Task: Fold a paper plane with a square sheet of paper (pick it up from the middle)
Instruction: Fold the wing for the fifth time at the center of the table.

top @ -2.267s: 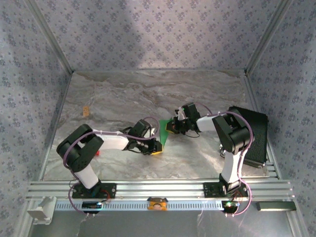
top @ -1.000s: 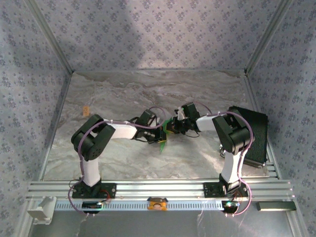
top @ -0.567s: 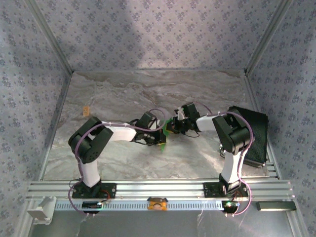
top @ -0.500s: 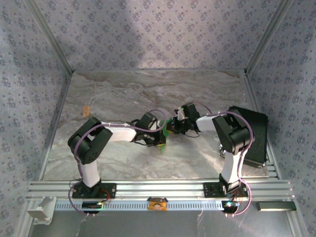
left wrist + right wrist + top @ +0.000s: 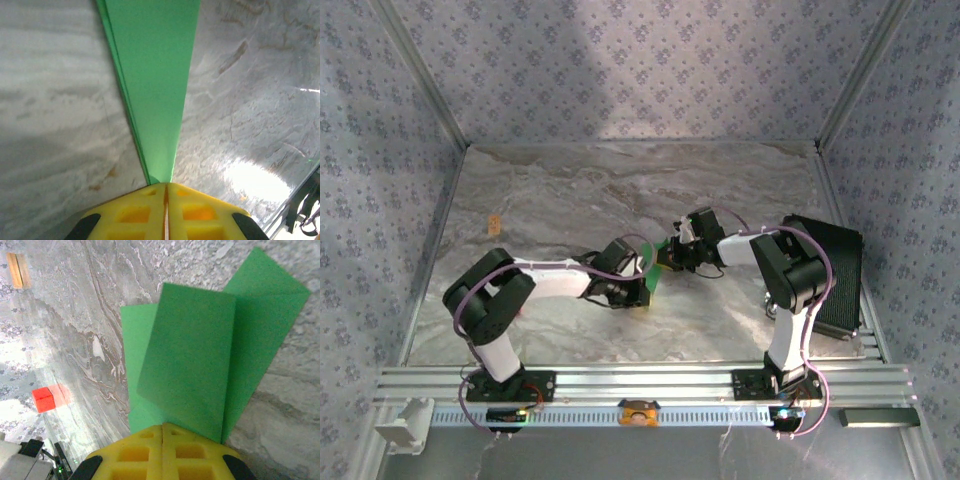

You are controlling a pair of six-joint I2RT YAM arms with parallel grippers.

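The paper plane is bright green paper folded into a slim dart, lying low over the marble table between both grippers. In the left wrist view the paper plane narrows to a point that ends in the seam of my left gripper, whose yellow jaws are pressed together on that tip. In the right wrist view its wider end shows overlapping folded flaps that run into my right gripper, also shut on it. From above, the left gripper sits at the near end and the right gripper at the far end.
A small red block lies on the table to the left, and a small wooden piece sits far left. A black ribbed box stands at the right edge. Patterned walls enclose the table.
The left arm reached in to the near end of the green paper, then drew back slightly toward the near left with its elbow swinging left. The right arm has stayed put.
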